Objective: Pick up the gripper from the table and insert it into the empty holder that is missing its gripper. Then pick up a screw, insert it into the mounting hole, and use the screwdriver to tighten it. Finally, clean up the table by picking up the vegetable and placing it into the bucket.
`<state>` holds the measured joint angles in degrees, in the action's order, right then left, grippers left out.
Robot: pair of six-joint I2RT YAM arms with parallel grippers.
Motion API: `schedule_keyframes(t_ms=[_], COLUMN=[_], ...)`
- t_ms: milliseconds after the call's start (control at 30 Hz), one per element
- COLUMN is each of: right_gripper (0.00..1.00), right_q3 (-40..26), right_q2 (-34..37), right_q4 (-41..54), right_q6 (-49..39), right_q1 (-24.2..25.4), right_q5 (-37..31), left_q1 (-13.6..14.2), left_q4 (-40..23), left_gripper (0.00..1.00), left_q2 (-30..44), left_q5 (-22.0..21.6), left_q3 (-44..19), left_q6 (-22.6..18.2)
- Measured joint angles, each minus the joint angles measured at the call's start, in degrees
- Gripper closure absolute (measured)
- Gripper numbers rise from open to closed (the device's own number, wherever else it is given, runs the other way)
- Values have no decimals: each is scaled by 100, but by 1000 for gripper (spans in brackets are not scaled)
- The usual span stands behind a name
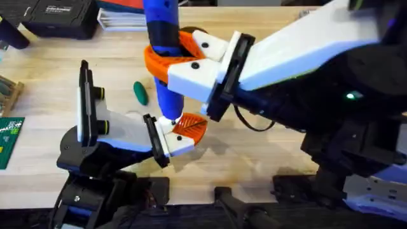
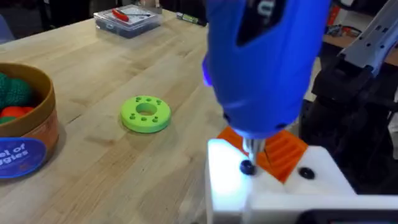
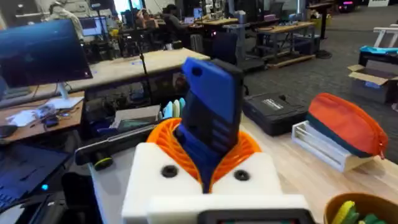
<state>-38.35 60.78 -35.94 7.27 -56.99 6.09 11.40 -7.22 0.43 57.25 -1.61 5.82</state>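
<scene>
Right pincer pinches the upright blue screwdriver, bit on the holder's screw.

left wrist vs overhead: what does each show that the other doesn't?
Left wrist alone: a lime-green disc on the table, a clear box farther back, a round pot with toy pieces, and the bit tip over a dark screw in the white holder.

Overhead alone: the dark green vegetable on the table, and the right claw clamped on the screwdriver.

Both: the blue screwdriver standing over the holder and orange gripper.
</scene>
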Motion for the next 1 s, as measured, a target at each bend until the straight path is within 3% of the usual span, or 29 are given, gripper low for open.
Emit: schedule_keyframes(t_ms=[800,1000], right_gripper=[977,977], right_q3=[0,0], right_q2=[95,84], right_q4=[-48,-423], right_q6=[0,0], right_q1=[0,28], right_q5=[-2,1], left_q1=[0,0], left_q4=[0,0], left_gripper=[993,993], left_q2=[0,0], left_q5=[2,2], left_q3=[0,0], left_q6=[9,6])
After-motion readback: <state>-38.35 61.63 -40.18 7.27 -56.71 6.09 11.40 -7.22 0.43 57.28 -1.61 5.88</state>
